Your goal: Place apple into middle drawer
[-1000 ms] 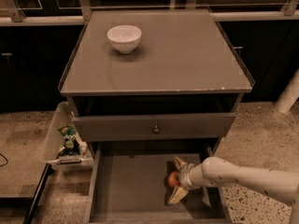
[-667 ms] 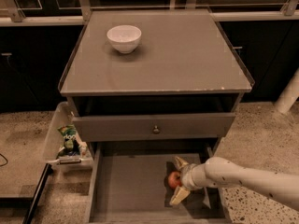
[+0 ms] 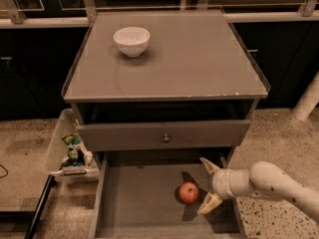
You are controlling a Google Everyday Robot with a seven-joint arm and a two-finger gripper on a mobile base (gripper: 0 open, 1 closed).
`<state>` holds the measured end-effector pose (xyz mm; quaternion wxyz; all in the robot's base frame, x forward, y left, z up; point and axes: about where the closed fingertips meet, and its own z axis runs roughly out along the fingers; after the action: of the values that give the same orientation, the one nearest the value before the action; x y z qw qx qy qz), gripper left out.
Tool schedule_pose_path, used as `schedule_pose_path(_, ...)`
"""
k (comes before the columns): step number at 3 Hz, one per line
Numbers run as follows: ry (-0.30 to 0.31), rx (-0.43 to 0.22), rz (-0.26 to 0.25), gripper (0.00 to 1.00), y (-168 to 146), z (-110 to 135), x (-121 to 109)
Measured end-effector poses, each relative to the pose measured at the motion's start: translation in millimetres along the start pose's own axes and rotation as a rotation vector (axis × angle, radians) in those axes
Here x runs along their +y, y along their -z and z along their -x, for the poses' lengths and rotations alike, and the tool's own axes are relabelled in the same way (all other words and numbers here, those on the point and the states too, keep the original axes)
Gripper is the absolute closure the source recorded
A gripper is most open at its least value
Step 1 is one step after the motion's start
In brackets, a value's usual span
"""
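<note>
The round red-orange apple sits on the flat floor of the wide, shallow grey-brown wooden middle drawer, which stands pulled out. The robot's pale two-finger gripper reaches in from the right, low over the drawer's right side. Its fingers are spread wide and hold nothing. The apple lies just past the fingertips, roughly level with the gap between them and not clamped; whether a tip brushes it I cannot tell.

An apple like this looks firm, smooth-skinned and fairly weighty. It would likely roll on that bare floor and bruise under a hard squeeze. If it needed gripping again, across its widest middle seems safest. Above the fingers is the grey drawer front with a small round knob, and far above sits a white ceramic bowl.
</note>
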<state>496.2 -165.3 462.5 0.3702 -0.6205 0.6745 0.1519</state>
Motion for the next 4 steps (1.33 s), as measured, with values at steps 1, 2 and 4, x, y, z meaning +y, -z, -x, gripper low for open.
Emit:
schedule_pose_path(1,0.044,-0.034,-0.05,0.0,58,14,-5)
schedule_pose_path(2,0.091,-0.035,-0.101,0.0,103,30,-5)
schedule_pose_path(4,0.228,0.049,-0.163,0.0,165,84,22)
